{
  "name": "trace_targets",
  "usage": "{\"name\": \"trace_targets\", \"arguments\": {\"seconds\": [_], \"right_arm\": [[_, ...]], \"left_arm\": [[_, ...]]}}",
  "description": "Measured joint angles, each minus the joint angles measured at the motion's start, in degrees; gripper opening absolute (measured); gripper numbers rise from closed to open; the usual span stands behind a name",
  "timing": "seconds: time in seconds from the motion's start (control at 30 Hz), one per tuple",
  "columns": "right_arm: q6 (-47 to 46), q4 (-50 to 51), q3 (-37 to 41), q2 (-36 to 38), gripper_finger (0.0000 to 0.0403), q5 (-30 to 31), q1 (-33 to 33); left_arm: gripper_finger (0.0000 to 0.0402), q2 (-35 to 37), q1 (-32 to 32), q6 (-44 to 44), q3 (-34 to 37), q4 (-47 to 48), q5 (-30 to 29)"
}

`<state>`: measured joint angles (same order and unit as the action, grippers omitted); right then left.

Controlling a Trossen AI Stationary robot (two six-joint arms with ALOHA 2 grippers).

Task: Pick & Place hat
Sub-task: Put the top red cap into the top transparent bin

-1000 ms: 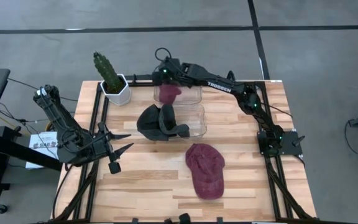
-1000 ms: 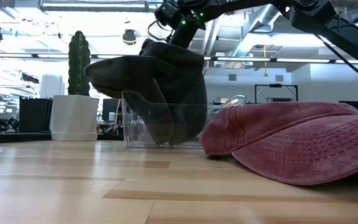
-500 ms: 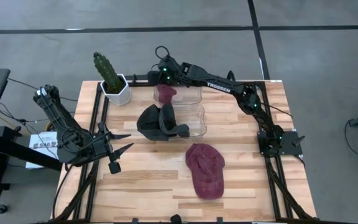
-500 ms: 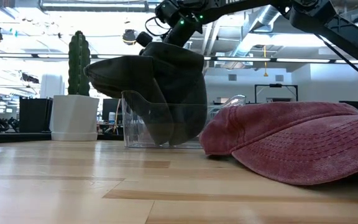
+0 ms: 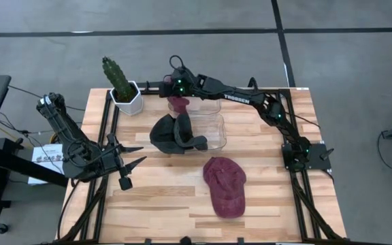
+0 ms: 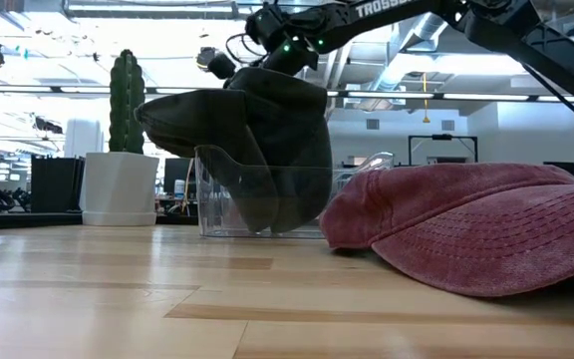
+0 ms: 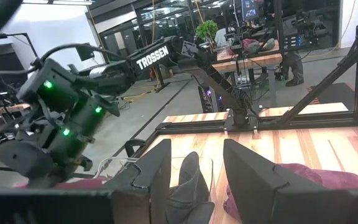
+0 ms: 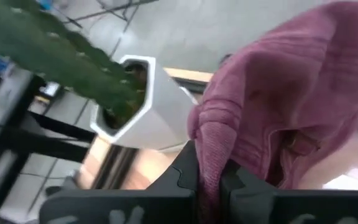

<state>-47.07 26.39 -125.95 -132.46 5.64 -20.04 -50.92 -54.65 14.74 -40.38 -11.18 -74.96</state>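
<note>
My right gripper [image 5: 177,94] reaches over the table's far side and is shut on a maroon hat [image 5: 178,104], which hangs at the left end of the far clear bin [image 5: 206,103]. A dark hat [image 5: 173,133] is draped over the left wall of the near clear bin [image 5: 213,131]. In the low view the dark hat [image 6: 252,130] sits on that bin's rim. Another maroon hat [image 5: 224,186] lies flat on the wood in front. My left gripper [image 5: 129,158] waits open at the table's left edge. My right gripper pinches a bunched fold of the maroon hat's cloth [image 8: 209,158] between its two fingers [image 8: 182,177]. The fingers slant down from the table's right side. The hat [image 8: 278,93] hangs slack past them; whether it rests on the bin, I cannot tell.
A cactus in a white pot [image 5: 124,92] stands at the far left corner, close to my right gripper. Black frame rails [image 5: 104,136] run along the table's left and right edges. Bare wood lies near the front edge.
My right gripper has shifted a little toward the table's left edge and tipped up, nearer to level. The maroon hat has gone with it toward the far bin's left end. The fingers have stayed shut on it.
</note>
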Motion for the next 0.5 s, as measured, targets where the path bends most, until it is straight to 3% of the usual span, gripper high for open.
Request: {"name": "trace_targets", "arguments": {"seconds": [0.27,0.5], "right_arm": [[3.6,-0.4,0.0,0.0,0.0012,-1.9,0.6],[5.3,-0.3,0.0,0.0,0.0077,-3.2,0.6]], "left_arm": [[0.0144,0.0,0.0,0.0,0.0,0.0,0.0],[0.0144,0.0,0.0,0.0,0.0,0.3,0.0]]}}
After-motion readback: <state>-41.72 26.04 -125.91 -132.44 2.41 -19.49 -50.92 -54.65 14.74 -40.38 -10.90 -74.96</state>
